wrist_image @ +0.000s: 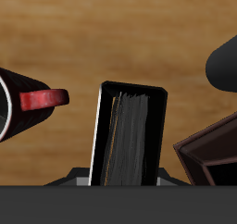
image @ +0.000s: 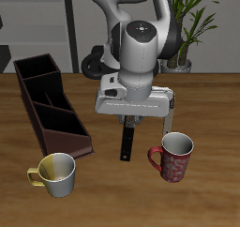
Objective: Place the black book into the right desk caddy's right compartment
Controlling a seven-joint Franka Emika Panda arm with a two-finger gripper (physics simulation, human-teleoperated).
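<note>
The black book (image: 125, 142) is a thin dark slab hanging end-down under my gripper (image: 128, 125), between the two mugs. The fingers look closed on its upper end. In the wrist view the black book (wrist_image: 130, 133) runs away from the hand, with its streaked page edge facing the camera. The right desk caddy (image: 52, 104) is a long maroon-brown box with inner dividers, off to the side of the gripper. Its right compartment (image: 73, 135) is one of the two small side-by-side sections in the caddy's middle. A caddy corner (wrist_image: 209, 155) shows in the wrist view beside the book.
A red patterned mug (image: 174, 157) stands close beside the book; its handle (wrist_image: 43, 99) shows in the wrist view. A yellow mug (image: 57, 174) stands in front of the caddy's near end. A potted plant (image: 184, 43) stands at the back. A dark rounded shape (wrist_image: 223, 65) sits beyond the caddy corner.
</note>
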